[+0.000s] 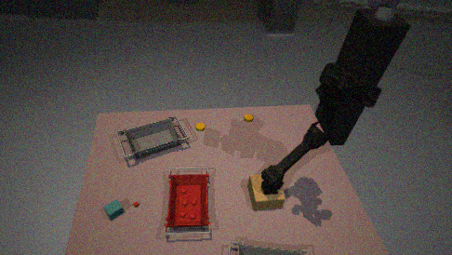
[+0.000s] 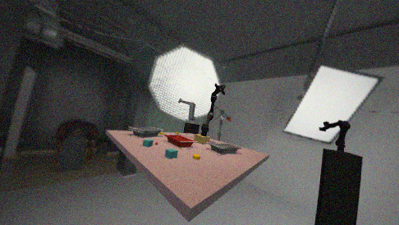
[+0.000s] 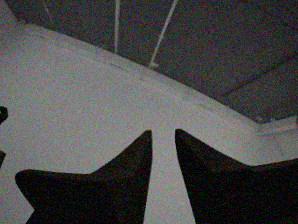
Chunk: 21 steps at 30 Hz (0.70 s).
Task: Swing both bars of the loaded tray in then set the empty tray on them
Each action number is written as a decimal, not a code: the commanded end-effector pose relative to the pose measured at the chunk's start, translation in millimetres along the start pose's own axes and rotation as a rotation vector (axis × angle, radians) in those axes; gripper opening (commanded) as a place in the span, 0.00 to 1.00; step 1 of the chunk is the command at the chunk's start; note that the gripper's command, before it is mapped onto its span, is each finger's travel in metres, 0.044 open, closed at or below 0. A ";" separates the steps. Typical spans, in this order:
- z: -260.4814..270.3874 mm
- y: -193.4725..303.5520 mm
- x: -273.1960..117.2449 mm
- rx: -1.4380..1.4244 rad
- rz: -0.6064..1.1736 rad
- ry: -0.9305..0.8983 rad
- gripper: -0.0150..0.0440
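A red tray (image 1: pixel 173 200) (image 2: pixel 179 140) holds several small red bumps or blocks. Its wire bars (image 1: pixel 188 168) (image 1: pixel 188 237) stand out beyond its two ends. A grey tray (image 1: pixel 153 128) (image 2: pixel 146 132) lies at the back left in the top view and looks empty. Another grey tray (image 1: pixel 274 249) (image 2: pixel 223 147) is cut off at the bottom there; its inside is not clear. My gripper (image 2: pixel 222 87) (image 3: pixel 163 135) is high above the table, away from all trays. Its fingers are nearly together, with a narrow gap and nothing between them.
A yellow block (image 1: pixel 267 200) (image 2: pixel 202 139) is by the arm's base. Teal blocks (image 1: pixel 113 209) (image 2: pixel 148 143) (image 2: pixel 171 153), a red bit (image 1: pixel 136 204) and yellow discs (image 1: pixel 200 127) (image 1: pixel 248 118) (image 2: pixel 196 157) lie around the trays.
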<state>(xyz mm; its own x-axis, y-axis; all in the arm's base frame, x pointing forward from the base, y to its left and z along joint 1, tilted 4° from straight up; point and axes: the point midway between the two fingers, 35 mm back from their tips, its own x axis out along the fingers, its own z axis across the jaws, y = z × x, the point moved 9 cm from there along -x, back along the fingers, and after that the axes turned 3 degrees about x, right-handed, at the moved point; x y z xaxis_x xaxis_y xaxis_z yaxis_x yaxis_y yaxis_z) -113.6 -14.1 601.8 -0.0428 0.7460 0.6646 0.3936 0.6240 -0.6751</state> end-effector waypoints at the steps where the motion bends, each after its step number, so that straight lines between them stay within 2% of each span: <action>1: -32.2 24.0 15.9 0.083 0.047 0.090 0.39; 6: -76.7 60.2 33.6 0.188 0.143 0.204 0.39; 21: -162.3 170.4 47.5 0.452 0.390 0.465 0.39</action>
<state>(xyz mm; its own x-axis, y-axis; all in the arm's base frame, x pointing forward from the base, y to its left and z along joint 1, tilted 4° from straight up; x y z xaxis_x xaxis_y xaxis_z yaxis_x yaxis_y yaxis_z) 72.3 74.5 582.6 0.4053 0.8138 0.4166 -0.0314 0.4678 -0.8833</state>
